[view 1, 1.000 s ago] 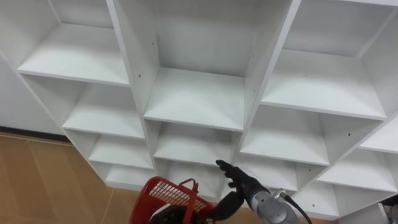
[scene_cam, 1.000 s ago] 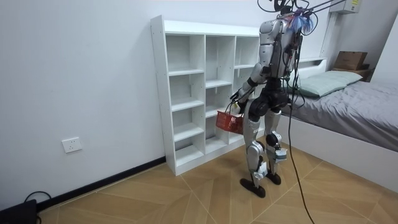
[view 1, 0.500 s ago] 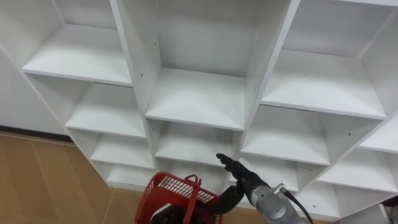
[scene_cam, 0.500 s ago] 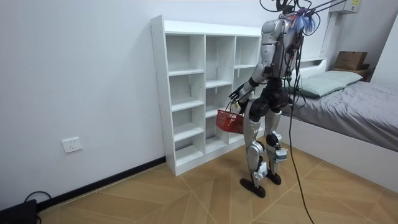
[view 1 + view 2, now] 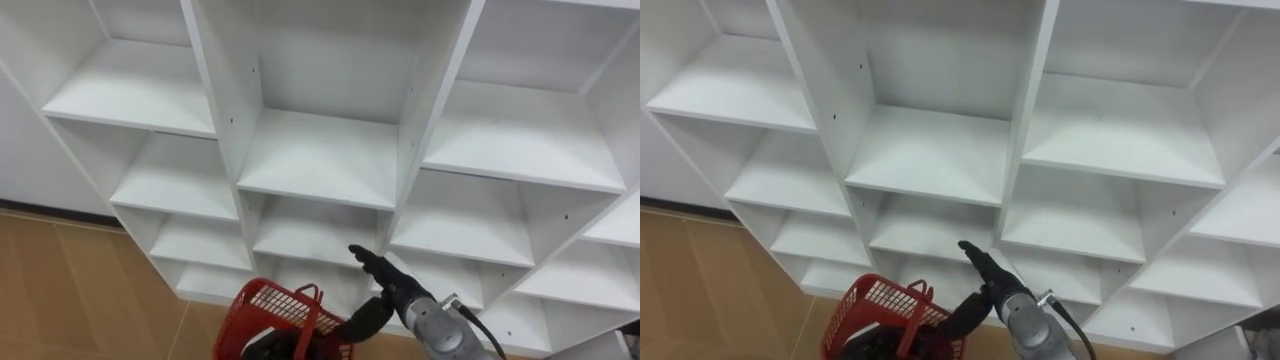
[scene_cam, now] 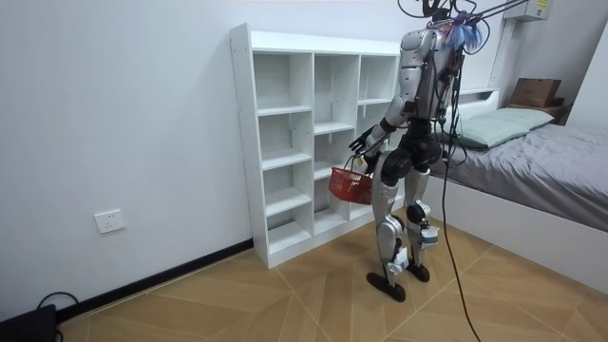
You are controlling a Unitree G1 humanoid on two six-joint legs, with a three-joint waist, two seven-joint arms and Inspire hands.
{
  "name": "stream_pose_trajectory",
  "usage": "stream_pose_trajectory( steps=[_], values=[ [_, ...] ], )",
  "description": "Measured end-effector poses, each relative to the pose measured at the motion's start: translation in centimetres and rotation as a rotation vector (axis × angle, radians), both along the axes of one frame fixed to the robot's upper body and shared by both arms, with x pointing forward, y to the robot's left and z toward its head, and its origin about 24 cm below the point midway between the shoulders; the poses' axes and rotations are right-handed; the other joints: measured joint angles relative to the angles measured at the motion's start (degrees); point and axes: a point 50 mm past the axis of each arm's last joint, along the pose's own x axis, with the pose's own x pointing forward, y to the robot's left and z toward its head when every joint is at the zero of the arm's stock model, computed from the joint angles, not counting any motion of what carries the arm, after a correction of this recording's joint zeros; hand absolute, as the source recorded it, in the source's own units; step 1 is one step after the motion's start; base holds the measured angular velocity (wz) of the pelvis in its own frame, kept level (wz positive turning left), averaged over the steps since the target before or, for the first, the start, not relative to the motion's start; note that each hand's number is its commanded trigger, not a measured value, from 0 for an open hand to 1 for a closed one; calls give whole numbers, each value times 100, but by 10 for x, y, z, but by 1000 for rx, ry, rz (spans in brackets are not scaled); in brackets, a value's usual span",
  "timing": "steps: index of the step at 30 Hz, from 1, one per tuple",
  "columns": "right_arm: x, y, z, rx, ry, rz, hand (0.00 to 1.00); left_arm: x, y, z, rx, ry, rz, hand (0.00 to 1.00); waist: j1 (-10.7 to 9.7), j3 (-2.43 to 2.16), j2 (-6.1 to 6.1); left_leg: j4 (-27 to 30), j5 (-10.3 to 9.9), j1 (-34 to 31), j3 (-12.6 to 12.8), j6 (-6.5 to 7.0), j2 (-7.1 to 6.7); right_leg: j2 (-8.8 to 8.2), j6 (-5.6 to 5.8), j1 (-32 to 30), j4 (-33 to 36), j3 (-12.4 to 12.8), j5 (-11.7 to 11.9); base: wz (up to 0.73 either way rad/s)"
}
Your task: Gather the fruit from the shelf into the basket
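R. robot hand (image 5: 390,285) is held open, fingers straight, before closet's (image 5: 320,160) lower mid shelf. Red basket (image 5: 275,310) is seen just below-left. L. robot hand is shut.

Right hand (image 5: 393,287) extended forward, fingers straight, thumb down.

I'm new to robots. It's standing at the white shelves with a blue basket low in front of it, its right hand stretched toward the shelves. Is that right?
Not quite. The basket is red, not blue, as the left eye view shows. The rest holds: the robot stands at the white shelves, the basket low in front of it, and its right hand is stretched toward the shelves.
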Motion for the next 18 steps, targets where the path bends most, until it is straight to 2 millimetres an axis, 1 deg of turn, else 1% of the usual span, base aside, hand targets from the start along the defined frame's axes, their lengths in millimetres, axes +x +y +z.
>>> stream_pose_trajectory(
  steps=[6, 9, 13, 15, 18],
  values=[
    [4, -4, 4, 19, -20, -33, 0, 2, 3, 1, 0, -4, 22, 100, -31, -8, -2, 37, 0, 3, 61, 1, -1, 1, 0, -1, -10, 34, -1, 0],
    [6, -6, 5, 13, -36, -29, 0, 3, 8, 1, 5, -8, 46, 100, -116, -14, 9, 38, 0, 2, 59, 1, -1, 3, 0, -3, -19, 48, -1, 0],
    [5, -16, 5, 19, -34, -75, 0, 4, 17, 1, 29, -12, 65, 100, -208, -31, 38, 31, 0, 13, 64, 1, -1, -1, 1, -3, -10, 39, -1, 0],
    [6, -19, 5, 16, -37, -88, 0, 5, 23, 1, 48, -14, 71, 100, -270, -32, 42, 31, 0, 18, 65, 1, 1, -1, 1, -2, -5, 33, -1, 0],
    [3, -28, 3, 18, -36, -159, 0, 5, 28, 1, 70, -17, 87, 100, -285, -31, 63, 3, 0, 95, 91, 1, 2, -1, 1, 49, -1, 57, -1, -3]
  ],
)
